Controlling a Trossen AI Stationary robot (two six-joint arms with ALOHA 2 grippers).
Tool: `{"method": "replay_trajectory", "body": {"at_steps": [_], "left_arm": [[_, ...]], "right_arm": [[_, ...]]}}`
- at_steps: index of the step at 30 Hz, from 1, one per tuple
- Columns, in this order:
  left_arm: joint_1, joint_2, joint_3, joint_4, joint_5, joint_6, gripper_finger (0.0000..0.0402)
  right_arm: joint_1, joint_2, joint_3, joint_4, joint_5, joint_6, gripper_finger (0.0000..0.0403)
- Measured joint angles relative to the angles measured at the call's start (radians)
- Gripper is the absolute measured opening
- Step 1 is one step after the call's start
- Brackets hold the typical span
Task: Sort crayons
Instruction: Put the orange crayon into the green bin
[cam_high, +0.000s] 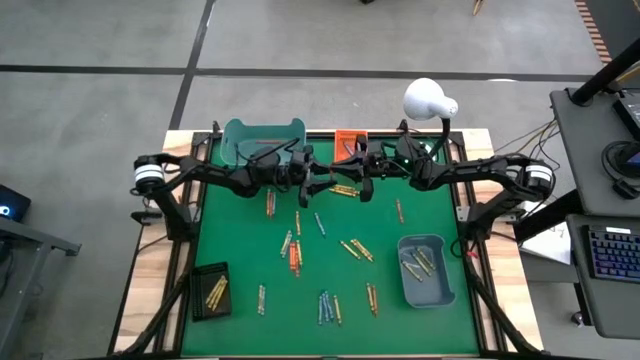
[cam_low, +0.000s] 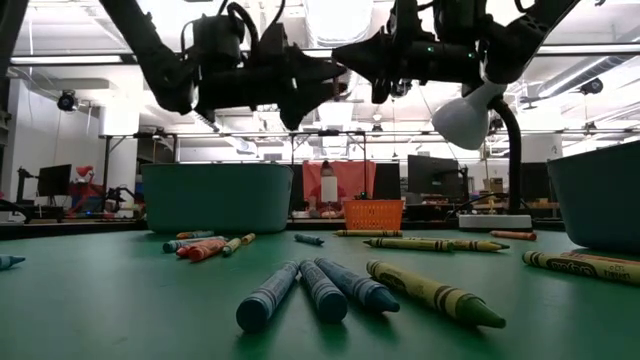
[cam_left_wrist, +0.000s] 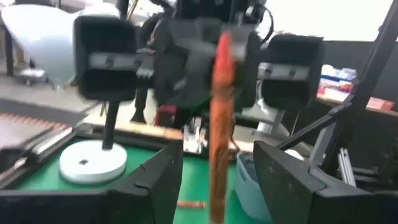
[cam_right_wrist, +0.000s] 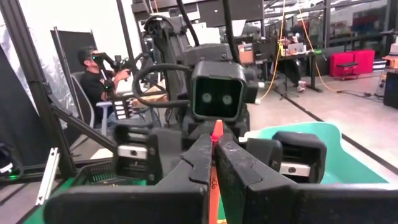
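Progress: early, by the look of things. Only part of the sorting done. A few yellow crayons (cam_high: 216, 291) lying in the black tray (cam_high: 199, 300) at lower left of the high view, and a handful more in the blue-grey bin (cam_high: 440, 292) at lower right. Nothing plainly visible inside the teal tray (cam_high: 262, 135) or the orange tray (cam_high: 349, 138) along the top edge. Many loose crayons (cam_high: 295, 255) scattered over the green mat (cam_high: 240, 230), among them a blue cluster (cam_high: 325, 305) near the bottom.

Mid-air at upper centre, above the mat: right gripper (cam_right_wrist: 214, 146) clenched on an orange crayon (cam_right_wrist: 216, 132), held upright. Left gripper (cam_left_wrist: 217, 162) facing it nose to nose, fingers (cam_left_wrist: 163, 174) partly open and closing to either side of that crayon, not yet gripping. Probably a handover between arms, with delivery to a tray yet to come. Most of the job left: nearly every crayon on the mat awaiting pickup.
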Motion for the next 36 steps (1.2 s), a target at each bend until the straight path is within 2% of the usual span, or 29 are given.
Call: {"method": "replay_trajectory", "body": {"at_steps": [5, 9, 12, 14, 18, 21, 25, 27, 30, 33, 36], "left_arm": [[0.001, 0.003, 0.007, -0.002, 0.001, 0.004, 0.0140], [0.001, 0.000, 0.007, -0.005, 0.001, -0.003, 0.0071], [0.001, 0.000, 0.007, -0.027, 0.001, -0.028, 0.0017], [0.002, 0.000, 0.007, -0.035, 0.001, -0.045, 0.0010], [0.005, -0.007, 0.006, -0.052, 0.001, -0.047, 0.0022], [0.023, -0.046, 0.005, -0.143, 0.002, -0.047, 0.0017], [0.091, -0.150, 0.005, -0.422, -0.014, -0.025, 0.0005], [0.138, -0.215, 0.014, -0.634, -0.080, -0.004, 0.0004], [0.215, -0.304, 0.059, -0.989, -0.297, 0.036, 0.0003], [0.285, -0.352, 0.136, -1.315, -0.534, 0.069, 0.0003], [0.354, -0.351, 0.221, -1.566, -0.648, 0.102, 0.0003]], "right_arm": [[0.000, 0.000, 0.000, 0.000, 0.003, 0.000, 0.0009], [0.000, -0.002, 0.000, 0.000, 0.004, 0.000, 0.0016], [0.000, -0.007, 0.000, -0.003, 0.011, 0.005, 0.0037], [-0.001, -0.008, 0.000, -0.003, 0.020, 0.020, 0.0057], [-0.001, -0.020, 0.001, -0.010, 0.045, 0.023, 0.0099], [-0.004, -0.042, 0.001, -0.049, 0.074, 0.052, 0.0124], [-0.007, -0.093, 0.002, -0.187, 0.189, 0.053, 0.0147], [-0.007, -0.117, 0.002, -0.263, 0.260, 0.051, 0.0152], [-0.007, -0.142, 0.002, -0.351, 0.330, 0.039, 0.0155], [-0.007, -0.145, 0.002, -0.373, 0.336, 0.038, 0.0155], [-0.005, -0.140, 0.002, -0.368, 0.336, 0.042, 0.0155]]}}
